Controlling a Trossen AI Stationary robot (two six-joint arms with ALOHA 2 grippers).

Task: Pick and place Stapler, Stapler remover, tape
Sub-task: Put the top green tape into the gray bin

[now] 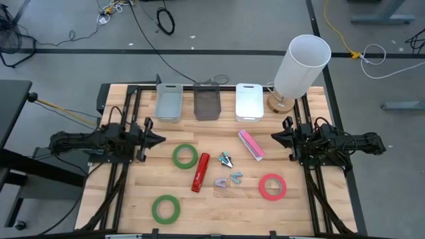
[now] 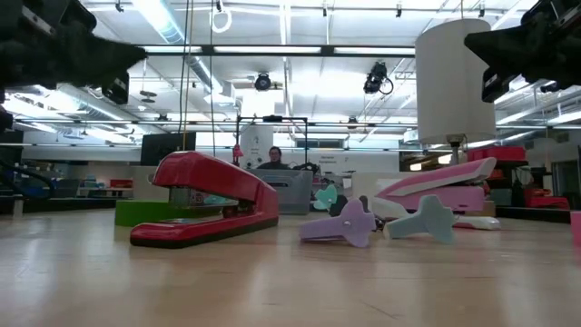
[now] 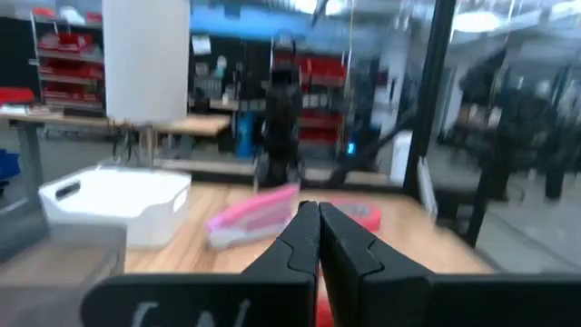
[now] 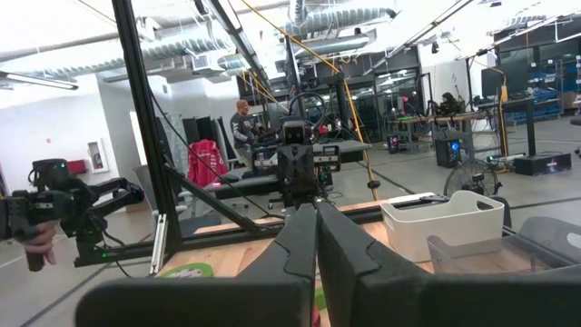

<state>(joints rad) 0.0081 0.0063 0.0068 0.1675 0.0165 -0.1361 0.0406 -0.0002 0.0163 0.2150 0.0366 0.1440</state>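
Holding left gripper (image 1: 161,139) and right gripper (image 1: 273,136) pressed together, empty; I risk nudging crowded stapler removers (image 1: 227,160) beside red stapler (image 1: 200,172) at frame centre.

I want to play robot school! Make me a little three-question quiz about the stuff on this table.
1. How many tape rolls lie on the table, and in which colours?
2. True or false: the red stapler is already inside a bin.
3. Which stapler lies nearer the white bin: A) red, B) pink?

Key:
1. Three: a green roll, another green roll and a red-pink roll.
2. False. It lies on the wood, between the green rolls and the small staple removers.
3. B, the pink stapler.
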